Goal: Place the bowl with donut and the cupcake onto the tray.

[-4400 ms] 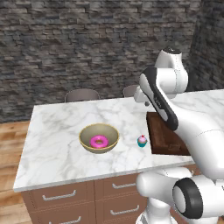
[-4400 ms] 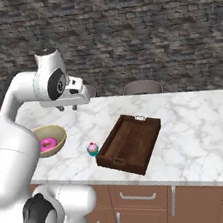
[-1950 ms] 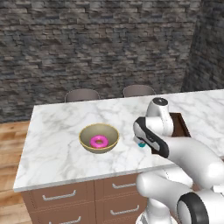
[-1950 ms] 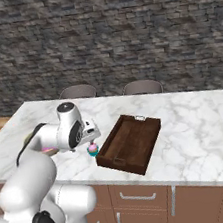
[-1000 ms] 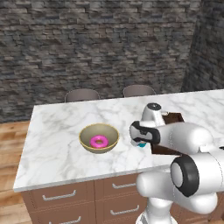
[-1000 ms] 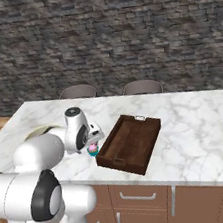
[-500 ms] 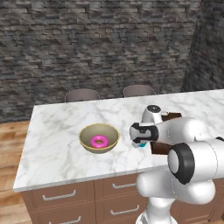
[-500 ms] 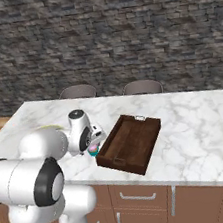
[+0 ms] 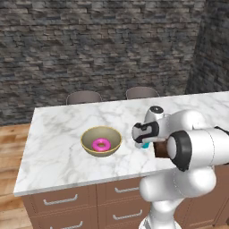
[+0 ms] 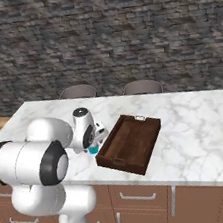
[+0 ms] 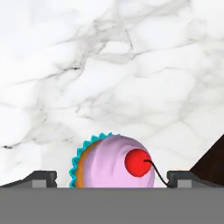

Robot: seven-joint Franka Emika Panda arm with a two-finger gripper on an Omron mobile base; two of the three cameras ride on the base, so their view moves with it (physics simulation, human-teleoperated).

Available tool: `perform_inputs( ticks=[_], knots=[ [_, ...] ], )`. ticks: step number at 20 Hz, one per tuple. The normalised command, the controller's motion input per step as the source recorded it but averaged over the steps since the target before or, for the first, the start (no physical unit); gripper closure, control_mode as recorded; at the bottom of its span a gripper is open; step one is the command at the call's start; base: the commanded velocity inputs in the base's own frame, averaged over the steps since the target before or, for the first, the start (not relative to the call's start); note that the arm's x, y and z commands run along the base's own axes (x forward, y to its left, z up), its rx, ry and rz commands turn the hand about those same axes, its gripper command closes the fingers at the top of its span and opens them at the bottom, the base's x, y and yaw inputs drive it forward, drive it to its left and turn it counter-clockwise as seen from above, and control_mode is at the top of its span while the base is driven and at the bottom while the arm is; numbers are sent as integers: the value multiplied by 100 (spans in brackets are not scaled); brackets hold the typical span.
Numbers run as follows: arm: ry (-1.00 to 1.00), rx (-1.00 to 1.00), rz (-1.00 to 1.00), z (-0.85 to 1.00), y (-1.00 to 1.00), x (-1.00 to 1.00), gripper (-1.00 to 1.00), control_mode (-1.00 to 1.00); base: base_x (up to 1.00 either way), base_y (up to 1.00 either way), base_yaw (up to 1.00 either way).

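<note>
Arm folded low over the worktop [image 9: 58, 143], claw [image 11: 112, 180] spread, tips either side of the cupcake [image 11: 114, 162] at bottom centre, not visibly touching. Tray [image 10: 131, 143] corner at lower right.

Pink-frosted, teal-wrapped cupcake [image 11: 113, 161] with red cherry; tan bowl [image 9: 101, 142], pink donut [image 9: 101, 145]; dark brown tray [image 10: 130, 144]; white-grey marble counter [image 9: 58, 134].

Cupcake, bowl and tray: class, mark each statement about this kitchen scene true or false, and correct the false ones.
1. The donut lies inside the bowl. True.
2. The cupcake sits on the tray. False: it stands on the marble counter beside the tray.
3. The gripper has a fingertip on each side of the cupcake. True.
4. The cupcake is topped with a green leaf. False: it carries a red cherry.
</note>
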Motion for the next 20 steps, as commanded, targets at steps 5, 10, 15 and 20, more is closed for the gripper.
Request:
perform_inputs(
  ticks=[5, 10, 15, 20],
  knots=[
    [0, 0, 2, -39, 0, -1, 100, -100, 0, 0, 0],
    [-3, 0, 0, -12, 0, -21, 100, -100, 0, 0, 0],
    [-15, 0, 0, 42, 0, -35, 100, -100, 0, 0, 0],
    [-14, 0, 0, 52, -3, -9, 100, -100, 0, 0, 0]
  ],
)
